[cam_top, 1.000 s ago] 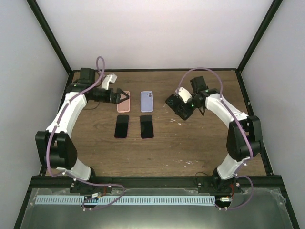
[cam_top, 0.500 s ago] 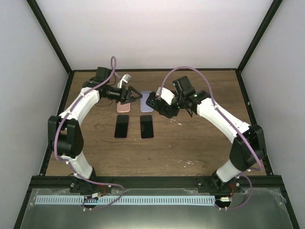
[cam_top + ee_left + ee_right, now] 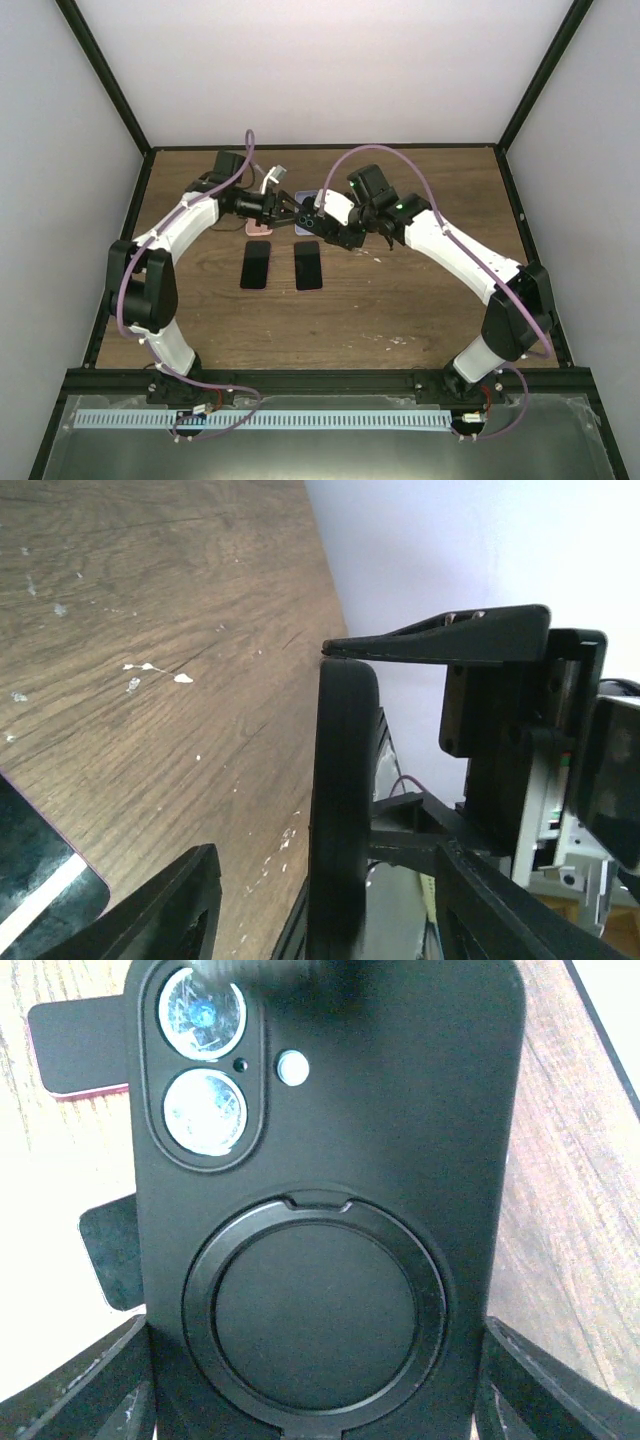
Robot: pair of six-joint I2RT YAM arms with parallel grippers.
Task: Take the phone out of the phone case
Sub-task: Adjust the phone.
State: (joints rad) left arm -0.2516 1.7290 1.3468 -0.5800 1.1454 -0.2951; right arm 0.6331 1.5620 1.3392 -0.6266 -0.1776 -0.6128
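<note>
A phone in a black case (image 3: 318, 216) with a round ring on its back is held above the table, over the far middle. My right gripper (image 3: 338, 228) is shut on it; in the right wrist view the case back (image 3: 330, 1160) fills the frame between that gripper's fingers (image 3: 560, 1390). My left gripper (image 3: 290, 208) is open at the case's camera end. In the left wrist view the case (image 3: 340, 810) stands edge-on between the left fingers (image 3: 170, 910), with a gap on each side. The phone's screen side is hidden.
Two bare black phones (image 3: 256, 265) (image 3: 308, 265) lie side by side on the wooden table. A pink case (image 3: 256, 228) and a lilac case (image 3: 305, 197) lie behind them, partly hidden by the grippers. Black frame posts stand at the table's back corners.
My right arm has carried the black cased phone left toward the middle. My left arm has swung right from the pink case, and its open fingers now straddle the case's end.
</note>
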